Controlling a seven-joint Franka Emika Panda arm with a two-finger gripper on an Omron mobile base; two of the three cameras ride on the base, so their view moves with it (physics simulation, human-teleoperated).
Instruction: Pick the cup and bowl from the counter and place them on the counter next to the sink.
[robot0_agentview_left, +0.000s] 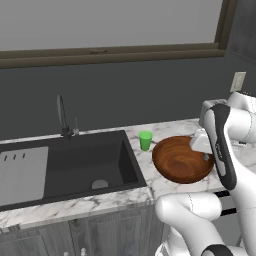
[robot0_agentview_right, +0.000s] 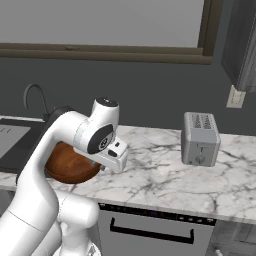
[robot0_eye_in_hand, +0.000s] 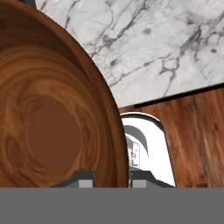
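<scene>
End effector (robot0_eye_in_hand: 112, 177) pinching bowl (robot0_agentview_left: 181, 159) rim (held over counter (robot0_agentview_left: 165, 184)), cup (robot0_agentview_left: 145, 140) nr sink (robot0_agentview_left: 85, 165).

Even soft light, faint shadows, sharp rendered frames

Bowl (robot0_agentview_left: 181, 161): glossy reddish-brown w/ wood grain. Cup (robot0_agentview_left: 145, 140), just left of bowl: bright green. Counter (robot0_agentview_left: 165, 128): white marble, grey veins. Sink (robot0_agentview_left: 95, 162): black. Toaster (robot0_agentview_right: 200, 138): grey.

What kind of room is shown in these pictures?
It looks like a home kitchen: a black sink with a faucet is set in a marble counter, and a toaster stands by the wall.
</scene>
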